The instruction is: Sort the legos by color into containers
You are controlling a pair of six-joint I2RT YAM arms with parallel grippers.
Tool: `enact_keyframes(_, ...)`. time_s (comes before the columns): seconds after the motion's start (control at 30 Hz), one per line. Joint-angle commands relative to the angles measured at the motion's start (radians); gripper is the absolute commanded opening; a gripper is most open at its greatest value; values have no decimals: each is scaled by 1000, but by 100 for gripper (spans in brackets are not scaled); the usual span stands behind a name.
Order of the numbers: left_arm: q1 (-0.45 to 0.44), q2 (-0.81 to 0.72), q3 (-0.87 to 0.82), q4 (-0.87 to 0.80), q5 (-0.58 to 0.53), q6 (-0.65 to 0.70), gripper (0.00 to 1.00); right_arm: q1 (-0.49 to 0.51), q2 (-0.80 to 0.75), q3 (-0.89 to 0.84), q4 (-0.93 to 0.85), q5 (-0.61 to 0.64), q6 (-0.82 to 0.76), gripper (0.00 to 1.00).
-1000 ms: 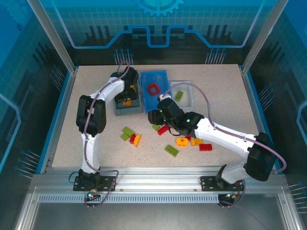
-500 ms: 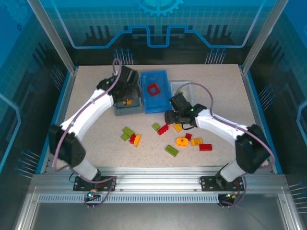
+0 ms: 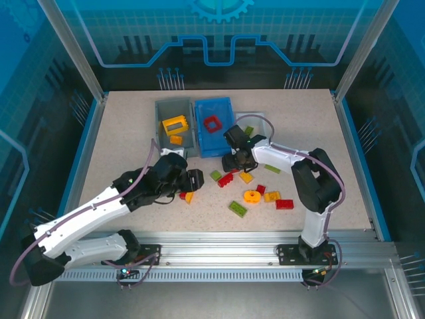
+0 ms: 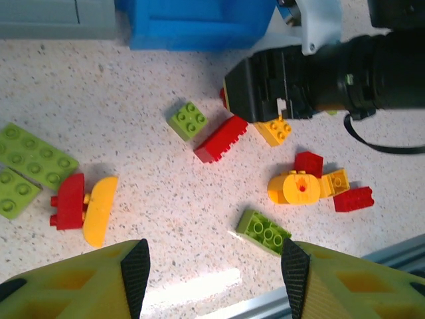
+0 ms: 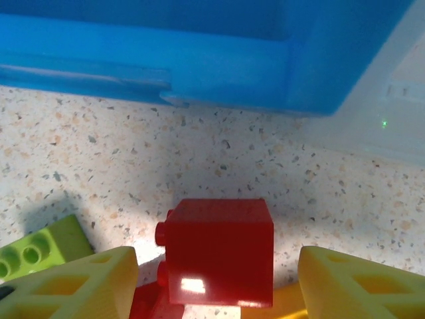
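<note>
Right hand (image 5: 216,256) hanging released, straddling red lego (image 5: 219,239) just beside blue container (image 5: 199,60). Lego looking light, rigid, slick; pinching flat side faces seeming best. Left hand (image 4: 209,266) hovering released, empty.

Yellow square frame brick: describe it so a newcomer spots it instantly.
Find the grey plastic bin, left of the bright blue bin at the table's far side. The yellow square frame brick lies inside it. Its hollow middle sets it apart from the smaller solid yellow brick beside it.
</note>
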Motion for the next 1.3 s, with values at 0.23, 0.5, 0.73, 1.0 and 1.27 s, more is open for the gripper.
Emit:
enact_keyframes(0.23, -23, -24, 9, 42, -49, -36, 58, 1, 34, 32, -25, 53, -1, 43)
enact_keyframes(0.5, -26, -65, 53, 27, -98, -29, 58, 106, -149, 57, -74, 168, 36, 39)
enact_keyframes(0.73, -26, -37, 104, 39, -141, -16, 59, 60, 77, 325, -85, 58, 49, 39)
enact_keyframes(1.0, -26, -28, 122, -7, -171, -12, 58, -12, 367, 669, -190, -51, 57, 41)
enact_keyframes(1.27, -26, -22, 95, -152, -200, -88, 58, -13, 359, 710, -210, -43, 49, 61)
